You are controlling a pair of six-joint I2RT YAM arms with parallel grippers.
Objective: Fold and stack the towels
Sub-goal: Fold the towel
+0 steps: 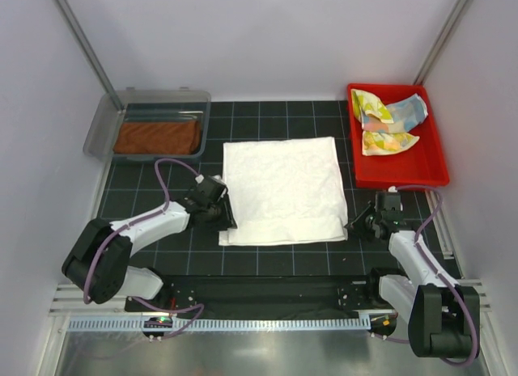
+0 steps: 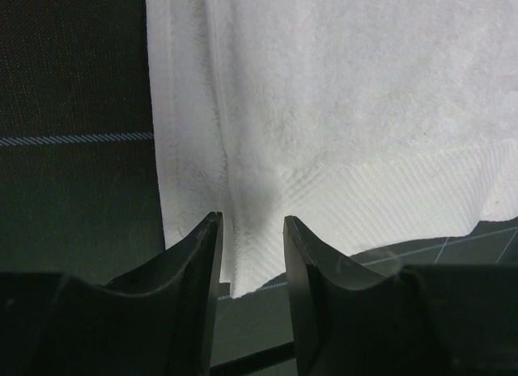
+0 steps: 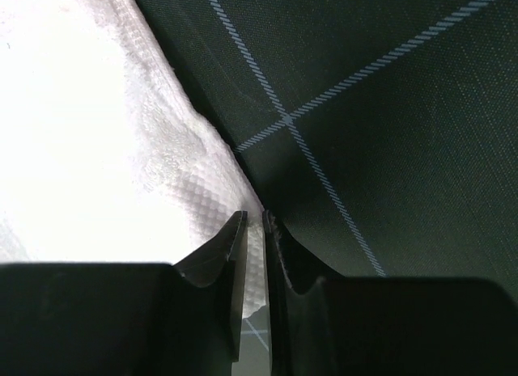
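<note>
Operator: Report claw status

Unit: My left claw [image 2: 251, 222] is standing open at the near left corner of the white towel [image 1: 283, 190]. The corner is showing in the gap between the parted jaws, and I am not clamping it. My right claw [image 3: 253, 218] is closing on the near right corner of the same towel, with a thin edge of cloth sitting between the almost closed jaws.

Operator: Report towel positions

Unit: The white towel is lying flat in folded layers at the centre of the black gridded tabletop [image 1: 275, 109], between my two arms. The rust-brown towel [image 1: 158, 137] is lying folded in the grey bin [image 1: 101, 129] at the far left. The pale yellow towel [image 1: 368, 109] and the light-blue towel [image 1: 409, 111] are lying crumpled together in the red tray [image 1: 437, 170] at the far right
</note>
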